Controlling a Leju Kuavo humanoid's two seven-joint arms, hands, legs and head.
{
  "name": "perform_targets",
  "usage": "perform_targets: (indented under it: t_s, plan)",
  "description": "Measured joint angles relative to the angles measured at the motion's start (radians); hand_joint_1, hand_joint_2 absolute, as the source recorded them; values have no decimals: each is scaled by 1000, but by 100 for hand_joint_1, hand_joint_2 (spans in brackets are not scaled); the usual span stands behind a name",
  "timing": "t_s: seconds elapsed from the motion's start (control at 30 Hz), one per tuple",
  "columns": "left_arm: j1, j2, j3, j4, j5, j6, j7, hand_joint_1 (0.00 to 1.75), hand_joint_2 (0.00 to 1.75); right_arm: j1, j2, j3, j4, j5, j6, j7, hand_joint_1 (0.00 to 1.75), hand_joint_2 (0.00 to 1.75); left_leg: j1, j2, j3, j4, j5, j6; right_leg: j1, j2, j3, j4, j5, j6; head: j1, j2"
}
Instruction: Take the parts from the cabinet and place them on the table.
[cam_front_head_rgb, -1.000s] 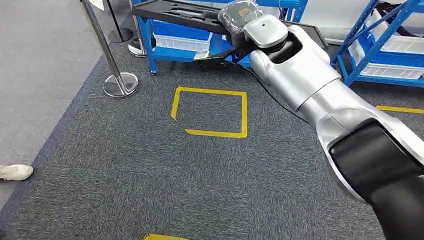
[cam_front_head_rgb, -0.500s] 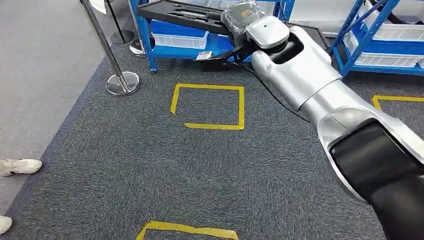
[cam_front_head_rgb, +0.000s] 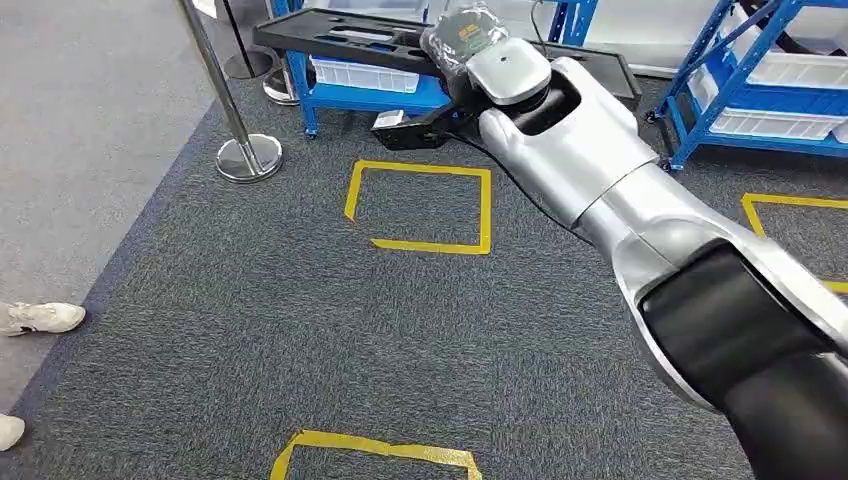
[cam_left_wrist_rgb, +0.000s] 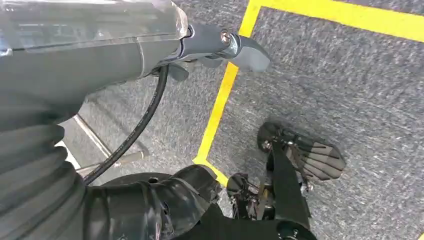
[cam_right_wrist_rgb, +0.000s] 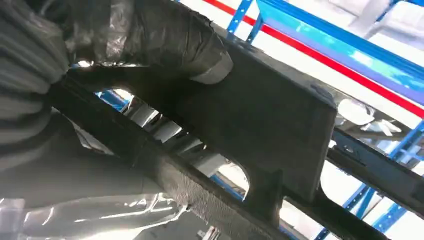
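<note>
A long flat black part (cam_front_head_rgb: 335, 36) with cut-outs is gripped by my right hand (cam_front_head_rgb: 463, 34), which wears a clear plastic cover, at the end of my outstretched silver arm. The part is held level in front of the blue shelving. Close up in the right wrist view, dark fingers (cam_right_wrist_rgb: 150, 35) clamp over the edge of the black part (cam_right_wrist_rgb: 272, 117). My left hand (cam_left_wrist_rgb: 215, 45) hangs above the grey carpet with nothing in it, its grey fingers loosely extended.
Blue shelving (cam_front_head_rgb: 360, 98) with white bins stands behind the part, and another blue rack (cam_front_head_rgb: 745, 95) is at the right. A chrome stanchion (cam_front_head_rgb: 247, 156) stands left. Yellow tape squares (cam_front_head_rgb: 420, 205) mark the carpet. A person's white shoe (cam_front_head_rgb: 42, 317) is at the left edge.
The whole picture has shifted, so the camera has moved. More of a second yellow tape mark has come in at the bottom. My right hand keeps its grip on the black part.
</note>
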Motion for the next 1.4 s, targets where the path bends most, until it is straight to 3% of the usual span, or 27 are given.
perform_targets:
  t_s: [0.07,0.1,0.13,0.23,0.27,0.3,0.33,0.4,0.47,0.5,0.57,0.6,0.63,0.77,0.83,0.87,0.93,0.97,1.0,1.07,1.1,1.13,1.23,1.27,1.3,1.33,1.4]
  plan:
    - [0,0,1,0,0,2,2,0,175,-5,4,0,4,11,3,1,175,175,5,-15,-6,11,-2,-9,-10,11,85,-157,80,5,0,0]
    - [1,0,1,0,1,4,2,0,175,-7,4,0,5,16,4,0,175,175,9,-20,-13,15,-2,-17,-16,51,107,-201,66,4,0,0]
    - [-2,0,2,0,3,6,2,0,175,-13,5,0,7,21,6,-3,175,175,1,-28,-26,27,1,-27,-9,62,108,-222,69,2,0,0]
    - [0,0,8,0,12,12,2,0,175,-16,13,1,7,27,18,-9,175,175,11,-48,-38,15,20,-52,1,41,95,-213,75,-14,-2,0]
    - [1,0,10,0,14,16,7,0,175,-21,14,1,7,29,26,-11,175,175,13,-54,-41,15,18,-56,-10,30,97,-223,82,-25,-2,0]
    - [1,0,10,0,14,18,9,0,175,-26,15,1,7,29,32,-13,175,175,12,-27,-55,36,-3,-57,-7,20,98,-227,86,-32,-2,0]
    - [3,0,11,0,14,22,10,0,175,-35,16,1,7,29,35,-16,175,175,9,-10,-76,88,-40,-57,-6,14,96,-228,89,-38,-2,0]
    - [3,0,12,0,14,24,10,0,175,-47,16,1,7,30,42,-22,175,175,9,-2,-143,252,-115,-59,1,-2,92,-227,90,-44,-3,0]
    - [3,0,14,0,13,24,10,0,175,-46,16,1,7,31,49,-25,175,175,8,1,-167,322,-126,-56,8,-20,92,-225,89,-46,-3,0]
    - [3,0,15,0,12,24,8,0,175,-46,16,2,6,31,50,-27,175,175,7,3,-147,289,-102,-53,10,-28,92,-224,89,-46,-3,0]
    - [3,0,16,0,12,23,5,0,175,-49,14,2,3,35,50,-28,175,175,3,21,-56,128,-26,-43,12,-45,93,-219,85,-47,-3,0]
    - [3,0,16,0,12,23,2,0,175,-51,13,2,0,37,50,-28,175,175,-3,52,-19,52,-13,-37,14,-52,93,-215,83,-45,-3,0]
    - [2,0,16,0,11,21,1,0,175,-54,9,2,-2,38,50,-28,175,175,-20,75,-6,35,-25,-35,23,-59,88,-212,81,-41,-3,0]
    - [1,0,16,0,11,17,-5,0,175,-55,1,3,-4,40,50,-29,175,175,-16,34,-17,24,-12,-13,25,-98,90,-216,82,-28,-2,0]
    - [2,0,17,0,11,17,-5,0,175,-57,-8,3,-7,40,50,-29,175,175,-11,21,-16,17,-3,0,15,-30,67,-160,32,-18,-1,0]
    - [1,0,17,0,11,17,-5,0,175,-57,-9,3,-7,40,50,-29,175,175,-11,15,-19,17,-1,4,14,-12,35,-87,-9,-17,-1,0]
    - [0,0,17,0,11,17,-5,0,175,-52,-15,3,-6,40,51,-32,175,175,-12,-6,-23,17,2,7,14,-3,-32,59,-66,-13,-1,0]
    - [0,0,17,0,11,16,-5,0,175,-49,-17,3,-6,40,51,-32,175,175,-12,-18,-25,19,3,7,14,-3,-46,87,-64,-13,-1,0]
    - [1,0,17,0,11,16,-5,0,175,-47,-19,3,-6,40,52,-33,175,175,-12,-32,-25,19,4,7,13,-2,-36,64,-36,-14,0,0]
    - [2,-1,17,0,11,16,-5,0,175,-50,-19,3,-7,40,52,-33,175,175,-12,-55,-24,23,4,5,12,7,34,-79,50,-22,-1,0]
    - [2,-1,17,0,11,16,-5,0,175,-53,-20,3,-7,40,52,-33,175,175,-12,-66,-24,25,4,4,13,31,75,-168,92,-29,-1,0]
    - [4,-4,17,0,11,15,-6,0,175,-54,-21,3,-7,40,52,-33,175,175,-12,-71,-32,27,7,-3,11,77,88,-190,79,-35,-3,0]
    - [1,-3,17,0,10,15,-9,0,175,-56,-22,5,-11,38,58,-34,175,175,-2,-101,-47,21,19,-25,21,56,85,-209,82,-39,-2,0]
    - [2,-3,17,0,10,16,-9,0,175,-56,-22,5,-15,37,59,-34,175,175,-5,-112,-49,18,24,-34,16,43,87,-221,88,-47,-3,0]
    - [2,-2,17,0,10,17,-8,0,175,-57,-22,5,-19,35,59,-34,175,175,-4,-85,-56,25,16,-34,7,26,94,-233,95,-53,-3,0]
    - [3,-2,17,0,7,18,-8,0,175,-58,-23,6,-21,34,59,-34,175,175,-11,-38,-64,52,-8,-41,8,19,96,-238,98,-57,-7,0]
    - [4,-2,18,0,2,22,-2,0,175,-59,-28,6,-22,30,59,-34,175,175,-7,-7,-122,188,-81,-49,10,-2,95,-238,99,-62,-6,0]
